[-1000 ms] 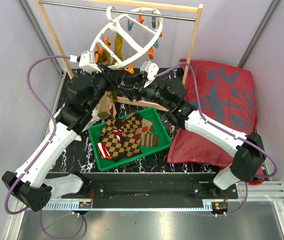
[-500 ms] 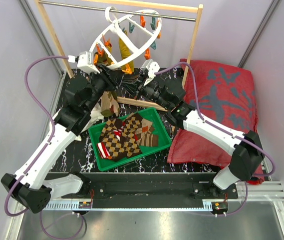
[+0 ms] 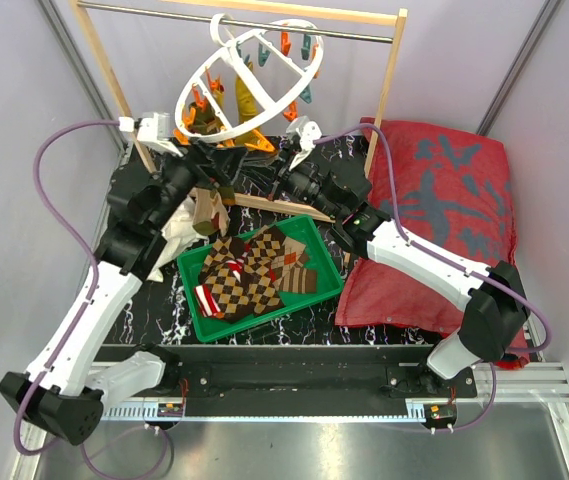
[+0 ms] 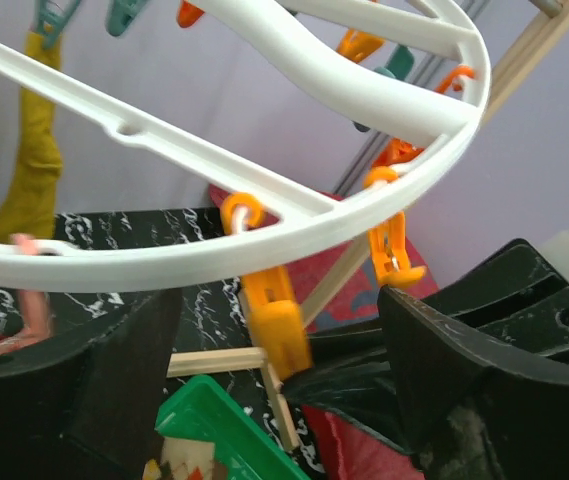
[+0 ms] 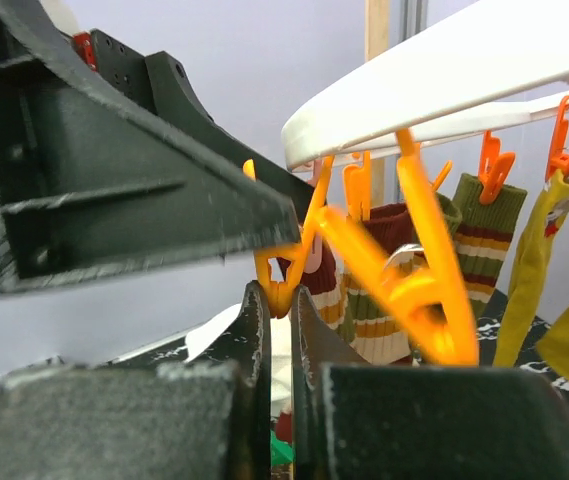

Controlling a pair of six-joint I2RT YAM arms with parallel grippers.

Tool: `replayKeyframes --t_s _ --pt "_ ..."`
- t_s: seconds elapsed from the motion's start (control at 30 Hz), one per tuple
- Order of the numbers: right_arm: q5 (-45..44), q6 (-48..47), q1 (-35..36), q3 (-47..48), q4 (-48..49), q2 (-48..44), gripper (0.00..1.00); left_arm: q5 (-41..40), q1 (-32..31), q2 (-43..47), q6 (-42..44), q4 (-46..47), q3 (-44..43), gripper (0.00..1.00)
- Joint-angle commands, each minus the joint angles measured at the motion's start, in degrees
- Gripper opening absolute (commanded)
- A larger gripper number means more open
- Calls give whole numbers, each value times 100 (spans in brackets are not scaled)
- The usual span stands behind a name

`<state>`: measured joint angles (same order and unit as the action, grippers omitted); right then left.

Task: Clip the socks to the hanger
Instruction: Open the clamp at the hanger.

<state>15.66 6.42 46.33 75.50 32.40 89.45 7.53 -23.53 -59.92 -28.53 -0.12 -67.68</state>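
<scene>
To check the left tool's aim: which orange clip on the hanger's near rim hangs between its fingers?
The lower orange clip at mid-frame in the left wrist view, in the gap of the left tool. The other clip hangs higher, further right.

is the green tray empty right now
No, the green tray holds a heap of brown argyle socks, with a red-and-white striped one at its near left corner.

Glossy white plastic forms the hanger (image 4: pixel 364 90), its orange clips (image 4: pixel 274 320) equally shiny; below it, matt knitted socks (image 3: pixel 254 270) fill a smooth green plastic tray (image 3: pixel 189 300); above it, a dull metal rod (image 3: pixel 164 13).
</scene>
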Motion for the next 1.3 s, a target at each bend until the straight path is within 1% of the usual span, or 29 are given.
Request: replayKeyframes --t_s 0.0,0.17,0.3,0.4,0.43,0.5,0.53,0.6,0.63,0.67,0.7,0.73,0.8,0.87,0.97,1.0,1.07,1.1,1.13,1.2,1.27 --pt "104 667 -71 87 477 -15 0 1188 673 252 -336 1048 421 86" --pt "323 1168 -159 166 530 55 0 1996 850 297 -310 1646 563 93" --pt "438 1467 -229 201 522 81 0 2349 1148 349 -512 2068 799 97" --pt "569 1687 -308 219 513 125 0 2648 1473 411 -986 2708 1054 99" --pt "596 1809 -326 219 513 143 0 2709 1578 411 -1118 3067 1099 99" --pt "683 1950 -422 219 530 160 0 2964 1641 306 -1496 3438 1213 99" --pt "719 2099 -449 219 556 169 0 3069 1711 245 -1645 3796 1239 99" --pt "806 2241 -545 210 627 178 0 3359 1834 -19 -2391 4359 1397 99" --pt "833 2337 -563 202 644 178 0 3430 1965 -133 -3116 5259 1494 99" --pt "859 2364 -581 184 662 178 0 3526 2001 -395 -3497 5790 1582 99" --pt "877 2382 -607 175 671 169 0 3588 2036 -545 -3832 6674 1635 99" --pt "877 2408 -607 166 671 152 0 3658 2063 -704 -4348 7005 1600 99" --pt "903 2452 -625 140 688 143 0 3878 2063 -1100 -4677 7594 1460 99" --pt "921 2505 -625 114 723 134 0 3888 2072 -1310 -4872 7737 1416 99" --pt "974 2531 -625 114 689 108 0 3914 2063 -1347 -4750 7642 1328 97" --pt "983 2540 -625 122 671 99 0 3923 2063 -1312 -4662 7371 1284 97" --pt "1018 2514 -625 140 645 99 0 3905 2037 -1137 -4215 6949 1266 97" --pt "1053 2514 -625 149 636 108 0 3879 2019 -1066 -4022 6398 1240 97" --pt "1070 2514 -625 175 636 116 0 3783 1975 -1005 -3619 6114 1240 97" --pt "1149 2522 -625 193 644 151 0 3651 1888 -846 -3283 5509 1205 96" --pt "1202 2558 -625 236 662 187 0 3466 1843 -776 -2957 5208 1117 95"
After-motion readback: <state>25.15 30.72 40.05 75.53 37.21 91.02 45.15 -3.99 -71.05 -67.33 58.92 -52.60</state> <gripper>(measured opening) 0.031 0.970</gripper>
